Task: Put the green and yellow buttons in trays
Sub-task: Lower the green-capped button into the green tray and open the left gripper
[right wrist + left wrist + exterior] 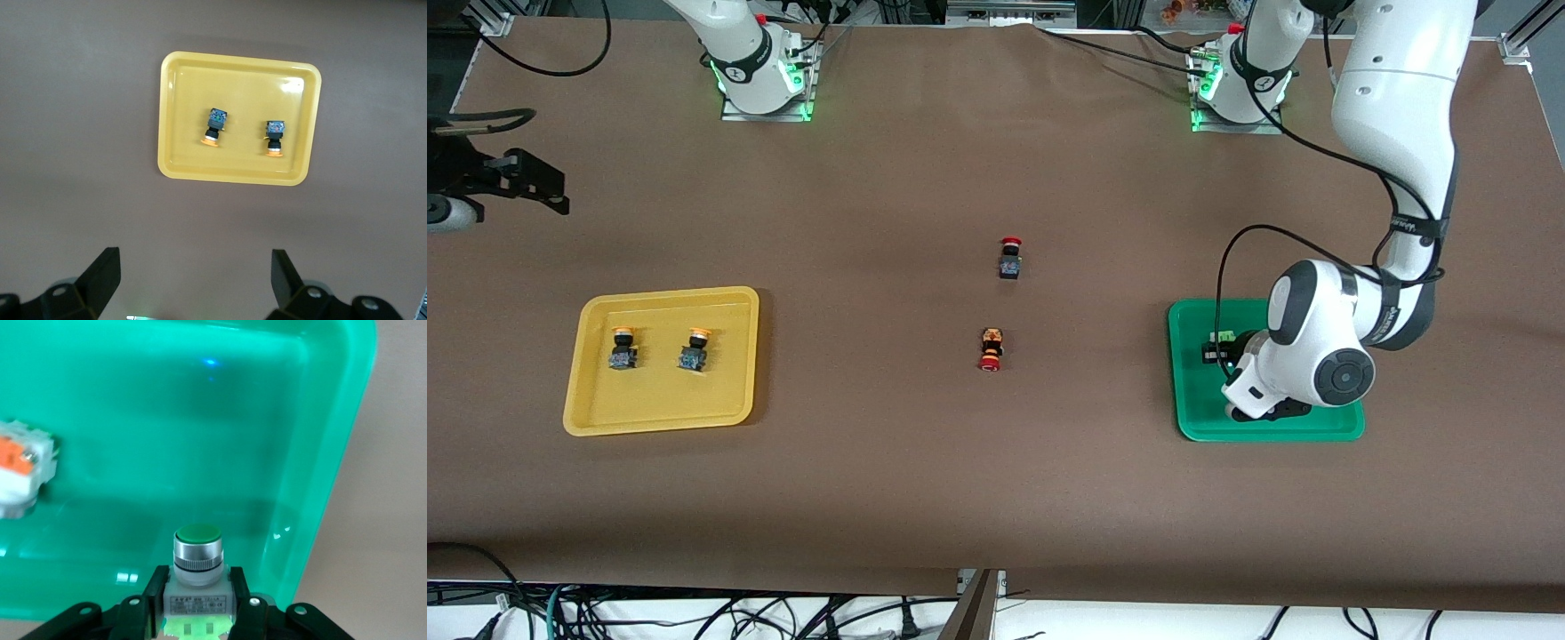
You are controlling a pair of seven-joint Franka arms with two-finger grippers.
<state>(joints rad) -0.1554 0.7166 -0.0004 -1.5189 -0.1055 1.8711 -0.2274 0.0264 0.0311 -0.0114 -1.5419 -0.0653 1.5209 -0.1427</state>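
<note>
A: Start with the big things. What's on the table (925, 498)?

B: Two trays. The yellow tray (596, 391) lies toward the right arm's end, the green tray (1192, 418) toward the left arm's end, well apart from each other.

A: And the arms?

B: The left arm reaches down over the green tray. Its left gripper (198, 613) is low inside the tray, fingers (243, 600) pressed against both sides of a grey-white green-capped button (197, 570), which sits upright between them, near the tray's rim. The right arm waits, raised; the right gripper (193, 283) hangs high over the yellow tray with its fingers spread wide and nothing between them.

A: Other buttons?

B: Two yellow-capped buttons (623, 348) (695, 349) with dark bodies lie side by side in the yellow tray, apart from each other. A second grey-white button with an orange face (20, 470) lies in the green tray, apart from the gripped one (only partly seen at the wrist view's edge).

A: Anything on the bare table?

B: Two red-capped ones, mid-table between the trays: a black-bodied button (1010, 259), and nearer the front camera an orange-and-black-bodied button (991, 348).
</note>
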